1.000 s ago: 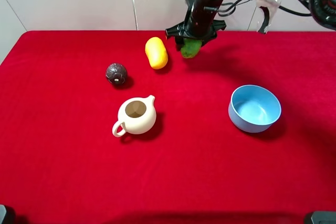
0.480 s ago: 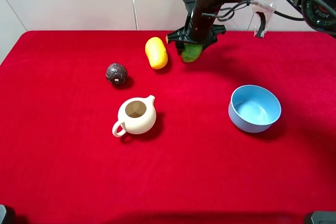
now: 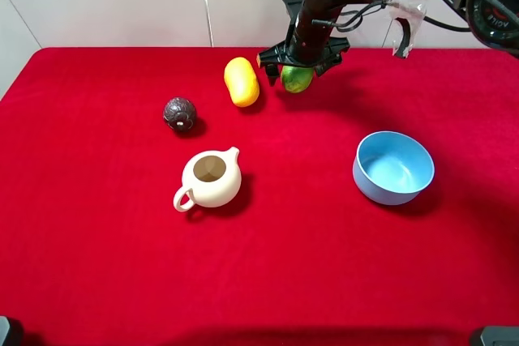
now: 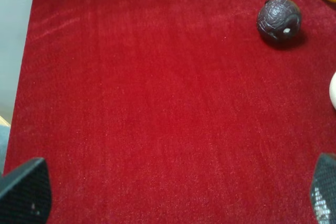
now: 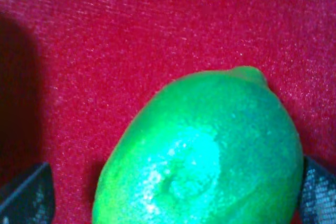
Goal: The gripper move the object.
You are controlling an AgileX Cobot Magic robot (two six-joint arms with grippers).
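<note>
Wide bench (image 3: pixel 81 281) draped edge to edge in deep red napped cloth (image 3: pixel 284 281), evenly lit, shadows soft and short. Behind it, plain off-white wall (image 3: pixel 105 2), split by a thin dark vertical seam (image 3: pixel 205 6). Beyond the bench's left edge, pale grey, indistinct.

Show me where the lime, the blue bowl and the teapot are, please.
Lime (image 3: pixel 297 80): high view, its green side.
Blue bowl (image 3: pixel 376 187): high view, outer wall.
Teapot (image 3: pixel 220 190): high view, cream body.
</note>
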